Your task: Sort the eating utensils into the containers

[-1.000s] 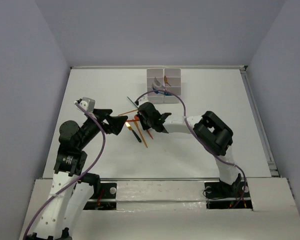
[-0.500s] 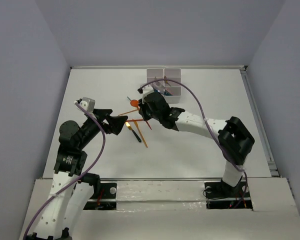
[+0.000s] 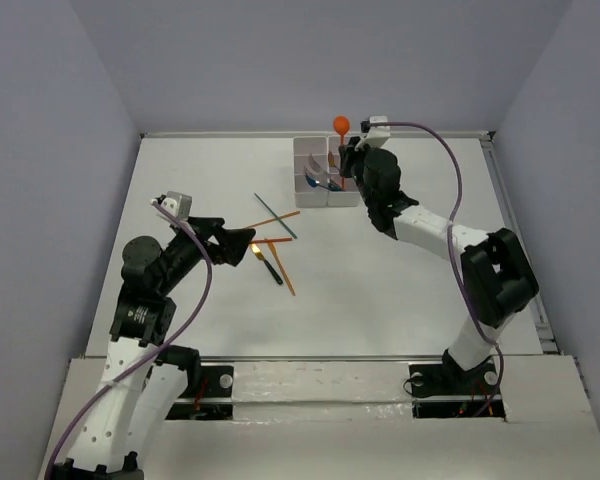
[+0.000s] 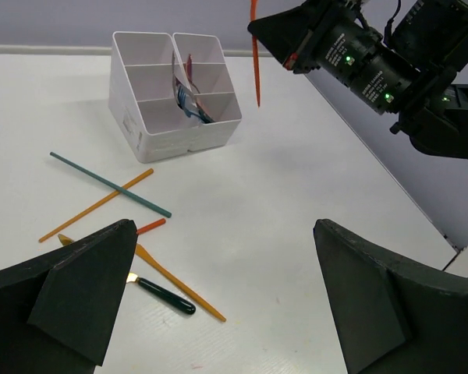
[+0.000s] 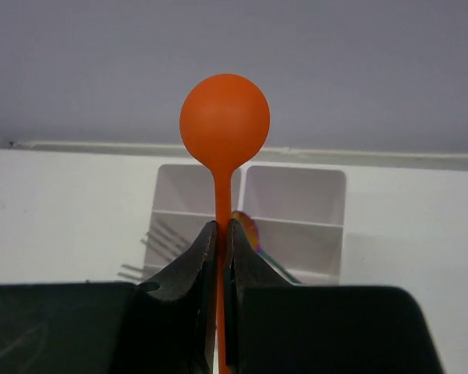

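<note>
The right claw (image 5: 219, 234), shut tight on the orange spoon (image 5: 224, 121), has carried it off the bench (image 3: 410, 280) up to the containers (image 4: 152, 140); release looks next.

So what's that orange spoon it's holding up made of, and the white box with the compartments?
The orange spoon looks like plastic: it is one even, matte colour from bowl to handle, with no metallic glint. The white bins look like moulded plastic too, with thin, smooth walls and a faint sheen. Looks alone can't confirm either.
</note>
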Motion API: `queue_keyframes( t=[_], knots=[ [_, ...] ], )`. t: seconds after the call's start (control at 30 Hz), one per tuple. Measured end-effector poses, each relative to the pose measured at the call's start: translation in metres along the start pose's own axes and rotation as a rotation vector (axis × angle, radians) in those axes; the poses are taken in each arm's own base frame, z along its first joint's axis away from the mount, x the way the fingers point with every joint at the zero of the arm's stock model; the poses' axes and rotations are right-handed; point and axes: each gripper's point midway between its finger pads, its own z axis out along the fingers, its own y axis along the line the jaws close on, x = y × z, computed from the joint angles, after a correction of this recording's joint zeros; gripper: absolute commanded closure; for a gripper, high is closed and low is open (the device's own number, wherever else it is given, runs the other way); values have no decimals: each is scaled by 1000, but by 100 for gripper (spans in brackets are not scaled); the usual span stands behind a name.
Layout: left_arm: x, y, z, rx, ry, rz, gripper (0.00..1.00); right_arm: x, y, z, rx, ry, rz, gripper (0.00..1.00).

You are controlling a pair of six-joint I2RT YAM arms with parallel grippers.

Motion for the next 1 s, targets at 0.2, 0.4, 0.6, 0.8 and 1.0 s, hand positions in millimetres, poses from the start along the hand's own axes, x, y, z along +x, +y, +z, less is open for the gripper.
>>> queue_keyframes(
  t=[0.2, 0.4, 0.6, 0.8, 1.0],
  knots=[
    [6, 9, 5, -32, 25, -19, 1, -6, -58, 39, 107, -137, -9, 100],
    [12, 14, 9, -47, 46, -30, 1, 15, -83, 76, 139, -173, -30, 100],
    [14, 20, 11, -70, 54, -37, 1, 30, -89, 100, 141, -195, -71, 100],
    [15, 25, 12, -85, 60, -43, 1, 22, -85, 106, 121, -241, -83, 100],
    [15, 27, 12, -97, 56, -44, 1, 36, -86, 109, 110, -237, -88, 100]
  ],
)
